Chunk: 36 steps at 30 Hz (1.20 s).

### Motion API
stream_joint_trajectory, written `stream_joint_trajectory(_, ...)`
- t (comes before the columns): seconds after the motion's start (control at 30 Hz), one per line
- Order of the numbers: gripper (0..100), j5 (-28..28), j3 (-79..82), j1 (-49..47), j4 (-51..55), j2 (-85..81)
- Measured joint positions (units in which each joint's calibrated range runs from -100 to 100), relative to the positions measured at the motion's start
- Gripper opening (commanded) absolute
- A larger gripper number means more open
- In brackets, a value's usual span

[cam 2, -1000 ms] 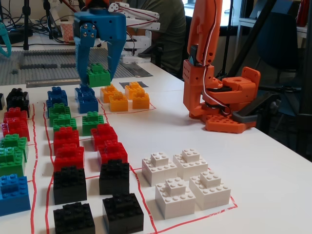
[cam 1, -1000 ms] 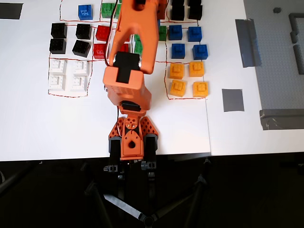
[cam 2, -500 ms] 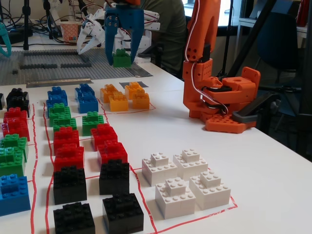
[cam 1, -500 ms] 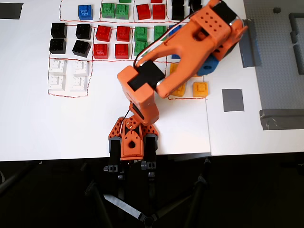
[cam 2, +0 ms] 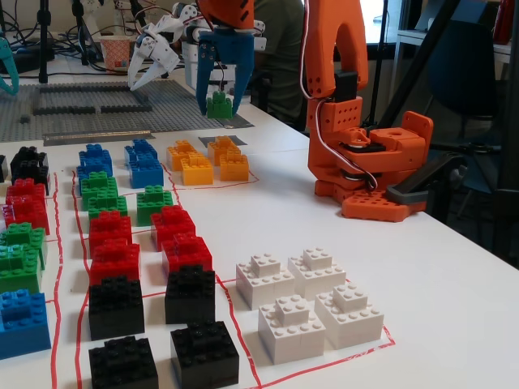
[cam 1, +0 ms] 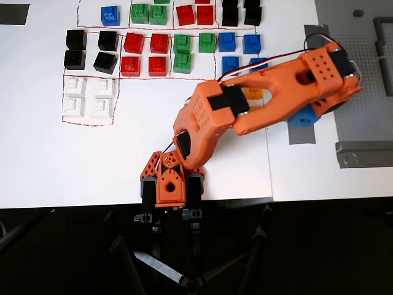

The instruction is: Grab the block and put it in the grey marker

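Note:
In the fixed view my blue gripper [cam 2: 219,109] is shut on the green block [cam 2: 219,105]. It holds the block in the air behind the yellow bricks [cam 2: 208,163], above the small grey marker [cam 2: 220,140]. In the overhead view the orange arm [cam 1: 258,110] reaches to the right. The blue gripper [cam 1: 304,117] hangs over the upper part of the grey marker [cam 1: 301,136]. From overhead the block is hidden under the gripper.
Rows of black, red, green, blue, white and yellow bricks [cam 1: 153,43] fill red-outlined zones left of the marker. Long grey tape strips [cam 1: 319,58] and a grey studded baseplate [cam 1: 362,80] lie to the right. Another white arm [cam 2: 158,44] stands at the back.
The arm has swung right from above the brick rows to over the grey marker, carrying the green block, and has come lower.

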Motion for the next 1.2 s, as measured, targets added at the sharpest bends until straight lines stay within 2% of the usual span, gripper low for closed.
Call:
stream_joint_trajectory(0.43, 0, 1.7, -13.4, 5.5, -2.3, 17.2)
stream_joint_trajectory(0.8, 2, 2.0, -17.8, 6.4, -4.5, 22.6)
stream_joint_trajectory(0.83, 3, 2.0, -17.9, 6.4, -5.3, 23.2)
stream_joint_trajectory(0.97, 23, 2.1, -18.3, 6.4, -5.0, 23.6)
stream_joint_trajectory(1.1, 33, 2.8, -18.3, 6.4, -5.2, 23.6)
stream_joint_trajectory(1.2, 35, 3.2, -18.3, 7.2, -5.3, 23.6)
